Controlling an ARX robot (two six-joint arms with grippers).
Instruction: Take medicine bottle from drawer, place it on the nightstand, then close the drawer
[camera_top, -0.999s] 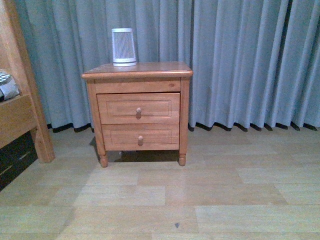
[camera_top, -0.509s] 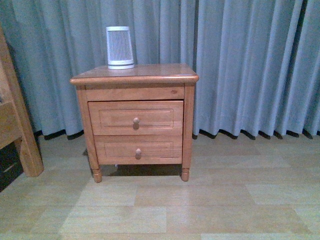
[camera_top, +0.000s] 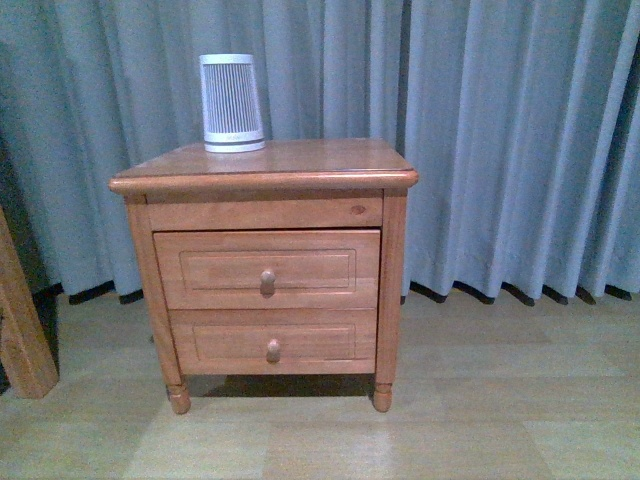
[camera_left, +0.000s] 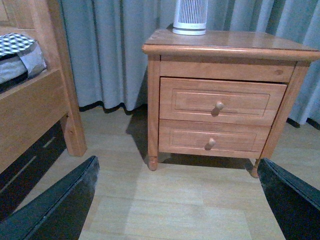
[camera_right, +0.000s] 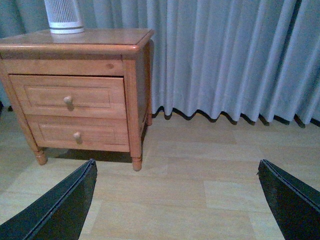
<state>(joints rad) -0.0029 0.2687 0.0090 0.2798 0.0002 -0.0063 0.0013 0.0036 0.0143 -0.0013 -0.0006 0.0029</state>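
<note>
Starting at the left, the left gripper (camera_left: 176, 162) is seen with its jaws spread wide and empty. The drawer (camera_top: 267, 262), shut, is found left of centre in the front view, its knob (camera_top: 267, 280) turned toward the robot; the medicine bottle is not shown and is presumed inside. The right gripper (camera_right: 176, 162) is likewise spread and empty. The left gripper is judged nearer the knob.
</note>
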